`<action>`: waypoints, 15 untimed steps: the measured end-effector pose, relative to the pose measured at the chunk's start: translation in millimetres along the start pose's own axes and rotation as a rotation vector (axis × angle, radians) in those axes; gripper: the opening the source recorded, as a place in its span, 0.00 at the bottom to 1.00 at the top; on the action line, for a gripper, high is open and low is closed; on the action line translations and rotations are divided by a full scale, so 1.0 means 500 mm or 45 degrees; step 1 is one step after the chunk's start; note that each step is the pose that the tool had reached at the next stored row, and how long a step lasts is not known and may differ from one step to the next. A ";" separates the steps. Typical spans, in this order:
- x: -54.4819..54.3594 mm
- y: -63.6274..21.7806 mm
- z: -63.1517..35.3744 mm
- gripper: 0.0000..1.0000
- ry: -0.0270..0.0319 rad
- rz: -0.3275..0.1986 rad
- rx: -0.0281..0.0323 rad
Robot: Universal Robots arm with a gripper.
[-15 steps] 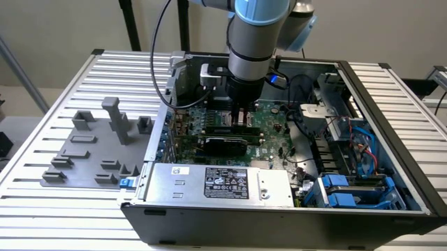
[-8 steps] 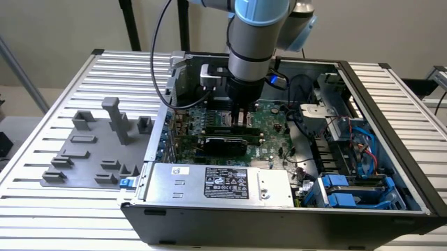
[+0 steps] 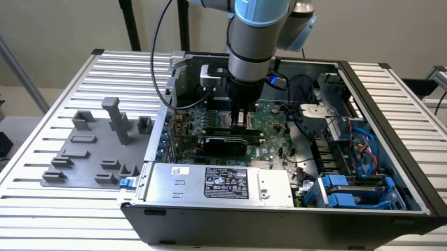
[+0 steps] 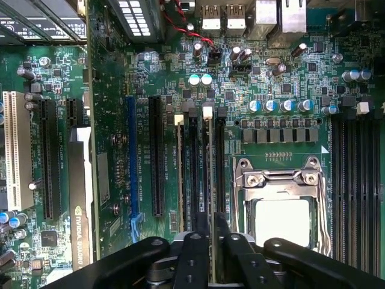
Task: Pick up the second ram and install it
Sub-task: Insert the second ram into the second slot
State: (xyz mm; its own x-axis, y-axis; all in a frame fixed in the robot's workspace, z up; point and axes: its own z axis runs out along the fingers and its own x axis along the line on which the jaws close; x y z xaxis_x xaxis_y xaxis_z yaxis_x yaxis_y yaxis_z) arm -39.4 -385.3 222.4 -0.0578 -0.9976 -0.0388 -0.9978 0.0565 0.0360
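The second ram (image 4: pixel 210 174) is a thin green stick seen edge-on, standing upright in a motherboard slot beside the CPU socket (image 4: pixel 283 217), with a white latch at its far end. My gripper (image 4: pixel 212 256) straddles its near end from above. In the exterior view the gripper (image 3: pixel 242 121) reaches straight down into the open computer case onto the green motherboard (image 3: pixel 272 123). Another stick (image 4: pixel 181 174) stands in a slot close alongside.
A black graphics card (image 3: pixel 223 142) lies just in front of the gripper. The silver power supply (image 3: pixel 216 183) fills the case's front, drive bays and cables (image 3: pixel 349 183) the exterior view's right. A grey holder tray (image 3: pixel 84 157) with upright posts sits outside the case on the left.
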 end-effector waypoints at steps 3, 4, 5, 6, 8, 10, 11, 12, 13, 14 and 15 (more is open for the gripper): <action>0.000 0.000 -0.007 0.28 -0.0002 0.000 0.0001; -0.001 0.000 -0.013 0.28 -0.0003 0.000 0.0001; -0.001 0.001 -0.020 0.28 0.0000 0.000 0.0000; -0.001 0.001 -0.026 0.28 -0.0001 0.000 0.0000; -0.001 0.001 -0.038 0.28 0.0000 0.000 0.0000; -0.002 0.002 -0.045 0.28 0.0001 0.000 0.0000; -0.002 0.002 -0.046 0.28 -0.0001 0.000 0.0000; -0.002 0.002 -0.046 0.25 -0.0003 0.000 0.0001; -0.002 0.002 -0.046 0.19 -0.0003 0.000 0.0001; -0.002 0.002 -0.046 0.13 -0.0003 0.000 0.0001; -0.002 0.002 -0.046 0.13 -0.0002 0.000 0.0001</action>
State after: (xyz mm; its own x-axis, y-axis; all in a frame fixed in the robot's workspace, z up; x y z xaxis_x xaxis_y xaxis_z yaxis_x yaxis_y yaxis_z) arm -39.4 -385.3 245.6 -0.0579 -0.9976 -0.0389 -0.9978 0.0565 0.0359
